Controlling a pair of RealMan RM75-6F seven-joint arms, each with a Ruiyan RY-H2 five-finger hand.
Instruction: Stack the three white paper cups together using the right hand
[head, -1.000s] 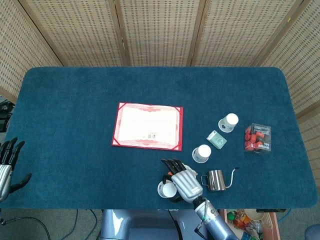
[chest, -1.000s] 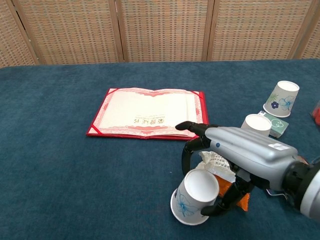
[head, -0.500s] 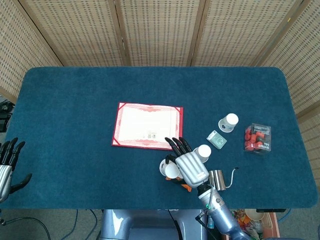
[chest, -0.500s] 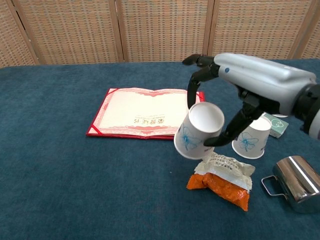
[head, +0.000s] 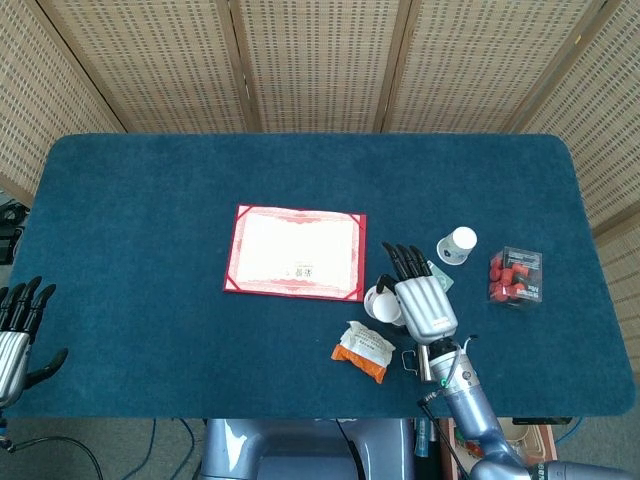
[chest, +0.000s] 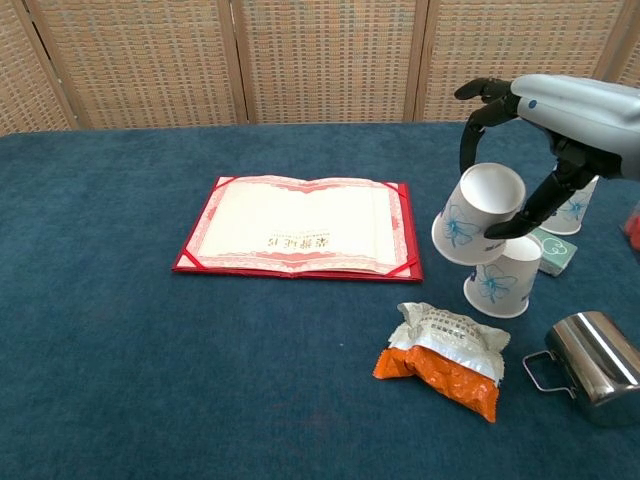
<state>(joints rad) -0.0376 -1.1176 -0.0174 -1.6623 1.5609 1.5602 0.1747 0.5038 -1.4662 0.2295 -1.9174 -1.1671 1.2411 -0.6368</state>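
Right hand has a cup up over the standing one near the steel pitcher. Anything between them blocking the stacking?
Nothing visible blocks it. The right hand holds the tilted cup just above and left of the upside-down cup, whose base is partly hidden behind it in the chest view. The snack packet and steel pitcher sit nearer the camera, off the path.

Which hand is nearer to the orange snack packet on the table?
Right. The right hand, holding a tilted paper cup, hovers just beyond and to the right of the snack packet. The left hand hangs off the table's far left edge.
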